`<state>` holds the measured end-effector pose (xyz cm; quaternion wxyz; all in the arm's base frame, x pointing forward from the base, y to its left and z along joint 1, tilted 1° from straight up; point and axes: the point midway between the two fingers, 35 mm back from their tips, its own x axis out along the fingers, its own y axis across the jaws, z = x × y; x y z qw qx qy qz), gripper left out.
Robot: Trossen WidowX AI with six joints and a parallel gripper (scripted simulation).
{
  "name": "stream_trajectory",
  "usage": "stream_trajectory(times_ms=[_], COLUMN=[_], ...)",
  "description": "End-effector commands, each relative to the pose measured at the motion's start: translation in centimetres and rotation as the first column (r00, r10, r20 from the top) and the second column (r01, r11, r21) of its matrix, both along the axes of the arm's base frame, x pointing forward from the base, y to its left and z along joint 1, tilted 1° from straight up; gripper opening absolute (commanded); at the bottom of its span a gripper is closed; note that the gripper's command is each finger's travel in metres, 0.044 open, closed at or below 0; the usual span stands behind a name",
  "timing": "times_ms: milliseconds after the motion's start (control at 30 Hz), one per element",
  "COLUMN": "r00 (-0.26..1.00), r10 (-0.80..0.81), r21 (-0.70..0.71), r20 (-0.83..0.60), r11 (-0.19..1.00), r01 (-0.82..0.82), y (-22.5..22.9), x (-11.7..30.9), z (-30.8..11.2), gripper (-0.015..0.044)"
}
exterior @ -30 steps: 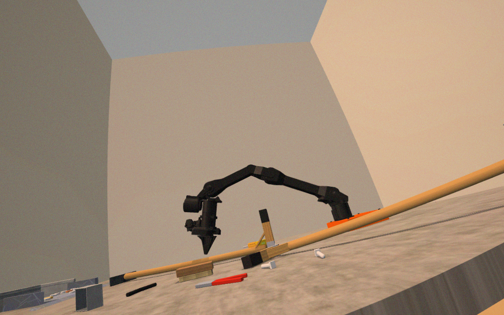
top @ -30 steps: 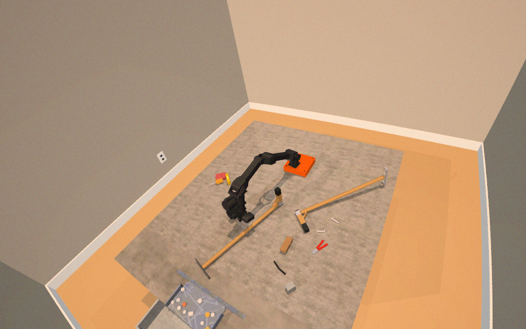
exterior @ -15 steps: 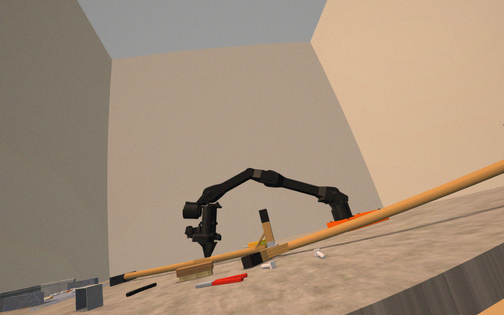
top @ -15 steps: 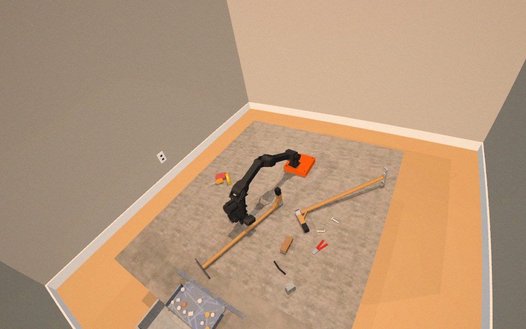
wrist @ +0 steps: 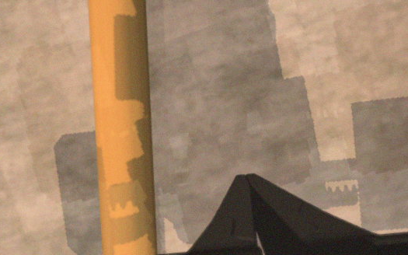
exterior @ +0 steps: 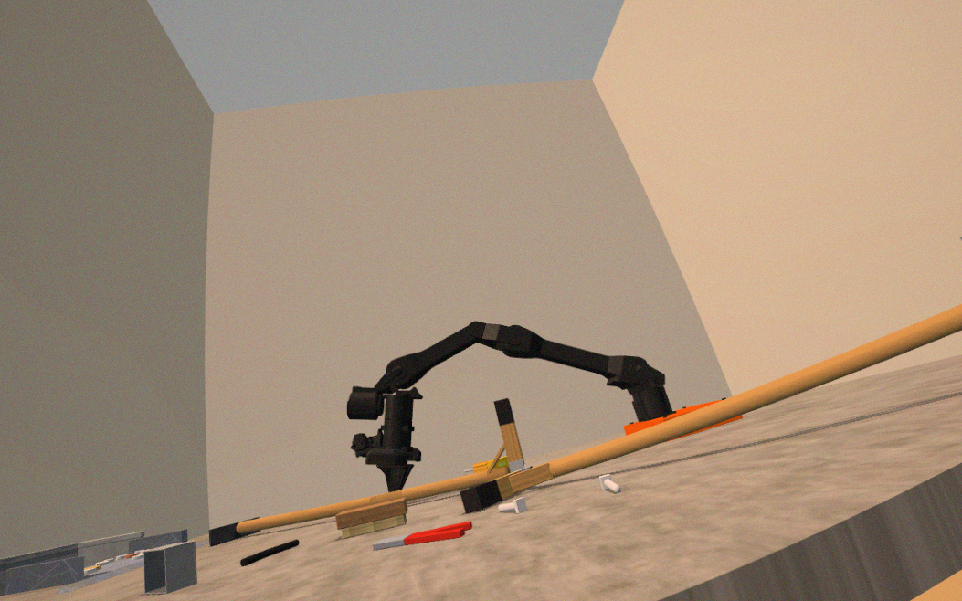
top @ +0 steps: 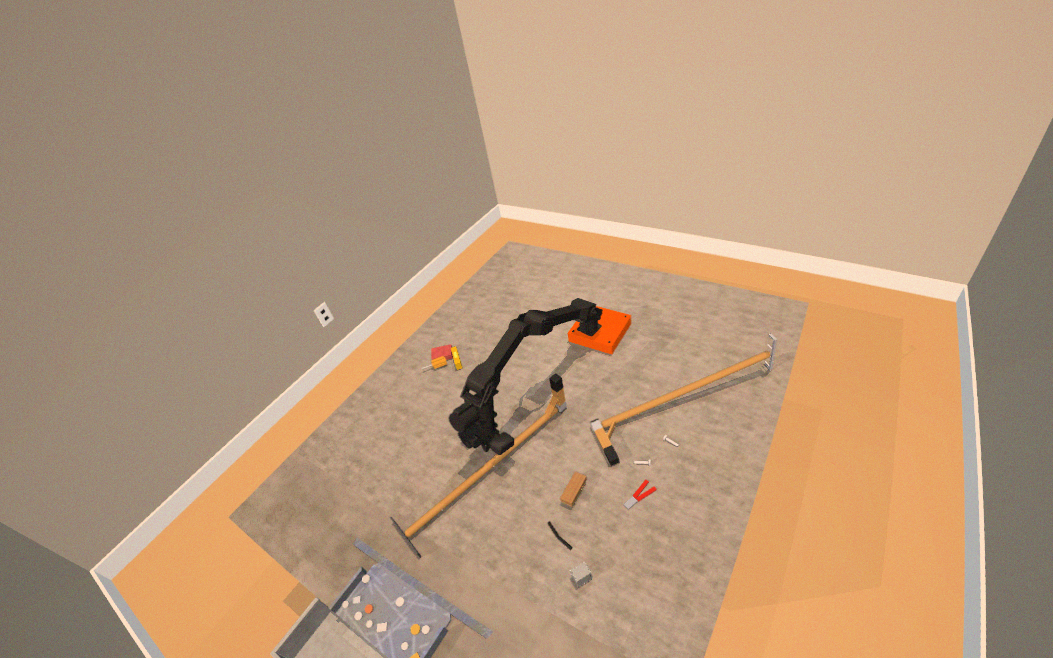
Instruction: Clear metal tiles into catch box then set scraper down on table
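The long scraper [top: 456, 496] [exterior: 305, 516] [wrist: 123, 136] lies on the table, its dark flat blade [top: 405, 537] short of the bench plate's near edge and its grip end towards the arm's base. My gripper [exterior: 395, 490] [wrist: 245, 183] points down, shut and empty. In the wrist view its tips are right of the wooden handle, with a gap between. Its fingertips are hidden in the top view. The blue-grey bench plate [top: 383, 583] bears several pale tiles [top: 398, 601] and orange ones [top: 368, 608]. The catch box [top: 299, 627] adjoins its far end, partly out of frame.
A rake [top: 681, 390] [exterior: 768, 388] lies right of the scraper. Around it are a wooden block [top: 572, 488] [exterior: 371, 515], red-handled pliers [top: 644, 492] [exterior: 436, 534], a black strip [top: 559, 535] [exterior: 269, 552], a grey block [top: 580, 575] [exterior: 171, 567] and white bolts [top: 670, 440].
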<state>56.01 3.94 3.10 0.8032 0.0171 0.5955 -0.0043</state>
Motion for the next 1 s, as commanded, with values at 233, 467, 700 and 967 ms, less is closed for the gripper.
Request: stream_trajectory(times_ms=[233, 467, 700, 967], r00=[1.0, 1.0, 1.0, 0.999], r10=[0.005, 0.009, 0.013, 0.018], r21=[0.003, 0.004, 0.005, 0.006], r20=[0.012, 0.018, 0.024, 0.03], r11=[1.0, 1.0, 1.0, 1.0], r01=[-0.005, -0.009, -0.013, -0.018], y=[1.2, 1.8, 2.5, 3.3], x=[0.2, 0.3, 0.3, 0.4], z=[0.0, 0.0, 0.0, 0.0], gripper=[0.0, 0.0, 0.0, 0.0])
